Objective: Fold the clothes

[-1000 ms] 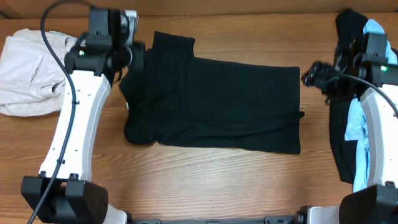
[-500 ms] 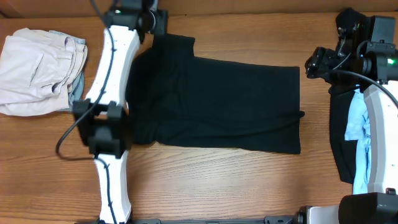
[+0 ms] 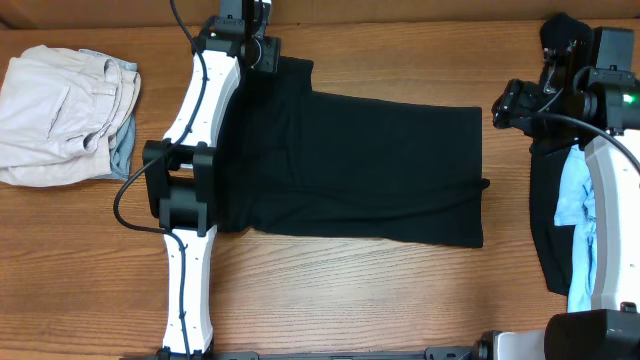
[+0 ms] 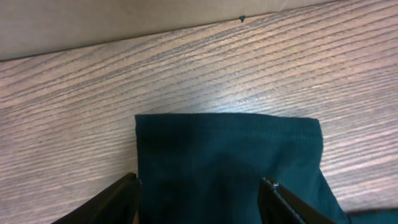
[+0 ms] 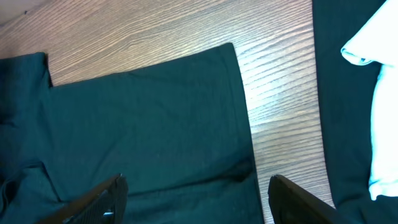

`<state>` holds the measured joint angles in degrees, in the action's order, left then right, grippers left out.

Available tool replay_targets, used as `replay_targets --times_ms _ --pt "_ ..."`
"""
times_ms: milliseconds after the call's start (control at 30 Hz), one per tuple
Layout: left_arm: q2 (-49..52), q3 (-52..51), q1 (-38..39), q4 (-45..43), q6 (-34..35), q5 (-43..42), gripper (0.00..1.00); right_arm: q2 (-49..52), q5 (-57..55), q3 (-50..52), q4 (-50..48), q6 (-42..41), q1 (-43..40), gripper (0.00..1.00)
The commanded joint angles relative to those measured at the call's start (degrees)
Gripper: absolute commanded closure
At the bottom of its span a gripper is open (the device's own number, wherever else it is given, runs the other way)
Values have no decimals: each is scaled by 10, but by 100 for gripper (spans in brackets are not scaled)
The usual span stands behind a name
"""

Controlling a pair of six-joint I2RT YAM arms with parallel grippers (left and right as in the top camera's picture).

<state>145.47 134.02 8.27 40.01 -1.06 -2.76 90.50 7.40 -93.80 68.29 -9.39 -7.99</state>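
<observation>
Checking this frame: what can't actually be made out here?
- Black T-shirt, left edge: overhead, covered by the left arm.
- Light-blue garment and dark garment beneath: overhead, under the right arm, cut by the frame edge.
- Left gripper: overhead, jaws hidden under its own wrist housing.
- Grey cloth: overhead, mostly under the beige clothes.

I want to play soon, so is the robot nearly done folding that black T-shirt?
Not nearly. Done: the black T-shirt lies flat on the table, and a layer seems doubled over along its near side. In hand: nothing is gripped; the left gripper is open astride the far sleeve, and the right gripper is open above the shirt's right end. Left: tuck that sleeve in and fold the long shape smaller.
</observation>
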Motion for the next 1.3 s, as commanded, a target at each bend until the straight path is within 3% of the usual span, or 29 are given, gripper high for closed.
replay_targets --times_ms 0,600,900,967,1067,1133,1167,1267 --pt "43 11 4 -5 -1 -4 36 1 -10 -3 0 3 2 24" --pt "88 11 7 -42 4 -13 35 1 -14 -3 0 3 2 24" --pt "99 11 9 -26 15 -18 27 1 -14 -3 0 2 2 24" --pt "99 9 9 -15 15 -17 37 1 -14 -3 -1 2 2 24" --pt "99 7 9 1 15 -9 76 1 -13 -3 -5 2 2 24" --pt "99 7 7 9 15 -4 91 1 -11 -3 -7 2 2 25" --pt "99 9 6 14 16 -4 96 1 -9 -3 -9 2 2 25" --pt "95 20 1 36 46 0 96 1 -5 -3 -16 2 4 25"
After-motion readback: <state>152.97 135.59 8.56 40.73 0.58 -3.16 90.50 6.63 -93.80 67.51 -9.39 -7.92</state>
